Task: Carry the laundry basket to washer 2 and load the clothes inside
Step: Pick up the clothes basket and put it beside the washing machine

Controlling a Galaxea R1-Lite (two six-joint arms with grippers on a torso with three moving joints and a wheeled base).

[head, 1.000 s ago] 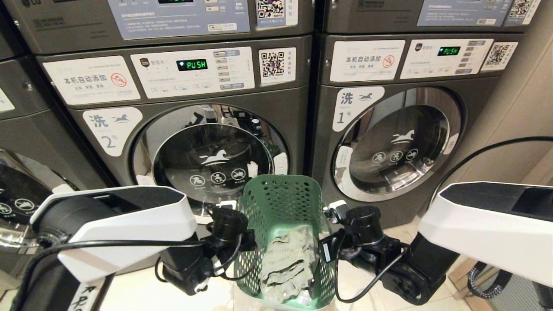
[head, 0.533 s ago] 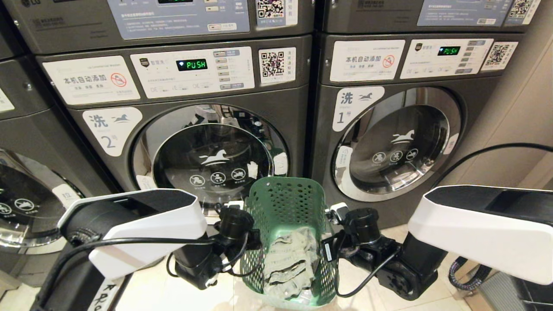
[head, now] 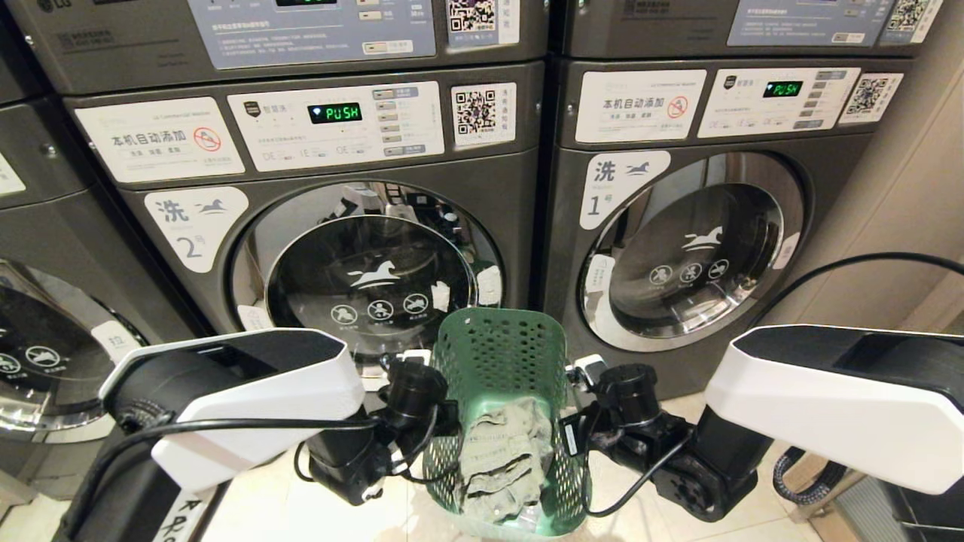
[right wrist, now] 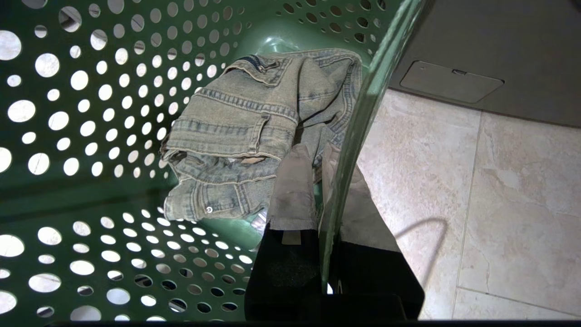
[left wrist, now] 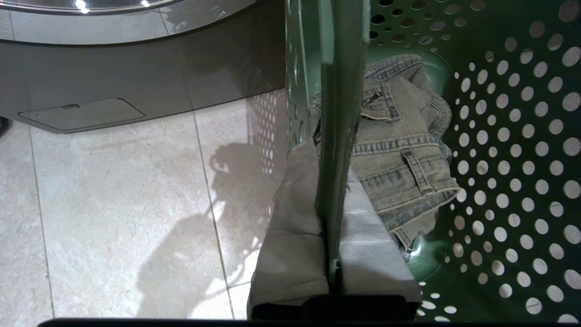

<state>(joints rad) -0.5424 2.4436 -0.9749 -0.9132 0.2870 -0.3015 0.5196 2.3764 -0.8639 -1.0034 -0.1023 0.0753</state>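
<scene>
Holding faded denim clothes point(head: 503, 459), perforated dark green laundry basket point(head: 493, 354)

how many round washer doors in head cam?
3. Washer 2's door is centre-left, just behind the laundry basket. Washer 1's door is to the right. A third door is cut off at the left edge. More may lie outside the view.

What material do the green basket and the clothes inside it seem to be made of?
The laundry basket: apparently moulded plastic, smooth with a slight sheen, walls punched with regular round holes. The clothes: probably faded denim, matte, with visible stitched seams, belt loops and a rivet.
</scene>
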